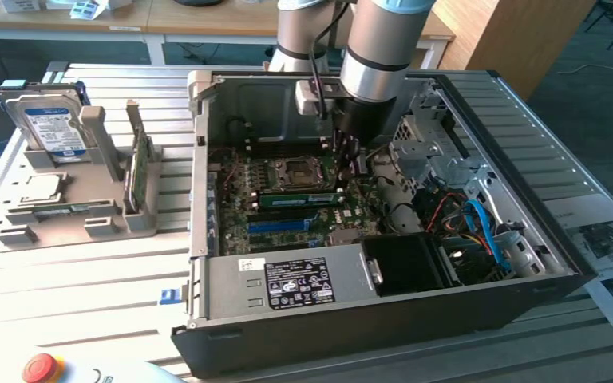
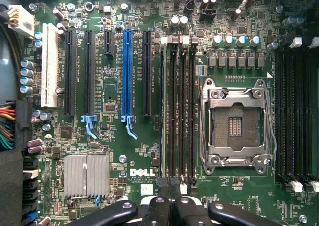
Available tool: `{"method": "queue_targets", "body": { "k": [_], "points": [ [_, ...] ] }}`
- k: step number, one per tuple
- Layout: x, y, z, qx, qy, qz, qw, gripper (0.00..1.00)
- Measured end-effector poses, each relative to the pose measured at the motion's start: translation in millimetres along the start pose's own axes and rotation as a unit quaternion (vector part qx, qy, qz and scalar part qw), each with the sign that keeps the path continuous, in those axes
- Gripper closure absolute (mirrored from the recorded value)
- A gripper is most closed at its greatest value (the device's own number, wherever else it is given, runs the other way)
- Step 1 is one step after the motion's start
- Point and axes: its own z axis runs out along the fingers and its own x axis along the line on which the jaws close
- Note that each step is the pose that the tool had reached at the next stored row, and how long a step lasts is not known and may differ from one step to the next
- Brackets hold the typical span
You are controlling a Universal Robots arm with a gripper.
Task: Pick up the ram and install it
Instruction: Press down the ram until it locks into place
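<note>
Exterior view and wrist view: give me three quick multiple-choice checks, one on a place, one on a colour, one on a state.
1. Where is the gripper?
A. Over the hard drive
B. Inside the open case, above the motherboard
C. Outside, by the red button

2. What colour is the odd long slot among the black ones?
A. Red
B. Blue
C. Yellow

3. What state is the CPU socket in?
A. Under a cooler
B. Uncovered
C. Hidden by cables

Answers: B, the arm reaches down into the case; B, it stands blue between black slots; B, its metal frame and contacts show bare.
</note>
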Motion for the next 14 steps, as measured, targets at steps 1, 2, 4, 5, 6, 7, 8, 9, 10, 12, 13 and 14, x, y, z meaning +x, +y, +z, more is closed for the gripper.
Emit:
{"method": "queue_targets", "body": {
  "k": [1, 2, 4, 5, 6, 7, 8, 9, 10, 12, 13, 14],
  "points": [
    [0.0, 0.0, 0.0, 0.0, 0.0, 0.0, 1.0, 0.9],
    [0.0, 0.0, -0.1, 0.0, 0.0001, 0.0, 1.0, 0.9],
    [0.0, 0.8, -0.1, 0.0, 0.0001, 0.0, 1.0, 0.9],
    [0.1, 2.4, 0.0, 0.0, 0.0001, 0.0, 1.0, 0.9],
    [0.1, 4.8, 0.0, 0.0002, 0.0001, 0.0, 1.0, 0.9],
    [0.2, 7.4, 0.1, 0.0004, 0.0001, 0.0, 1.0, 0.9],
    [0.2, 10.2, 0.1, 0.0007, 0.0002, 0.0, 1.0, 0.9],
    [0.3, 13.3, 0.2, 0.0009, 0.0001, 0.0, 1.0, 0.9],
    [0.3, 16.2, 0.2, 0.0011, 0.0001, 0.0, 1.0, 0.9],
    [0.4, 22.1, 0.4, 0.0015, 0.0001, 0.0, 1.0, 0.9],
    [0.5, 25.0, 0.5, 0.0017, 0.0001, 0.0, 1.0, 0.9],
    [0.5, 28.0, 0.5, 0.0019, 0.0001, 0.0, 1.0, 0.9]
  ]
}}
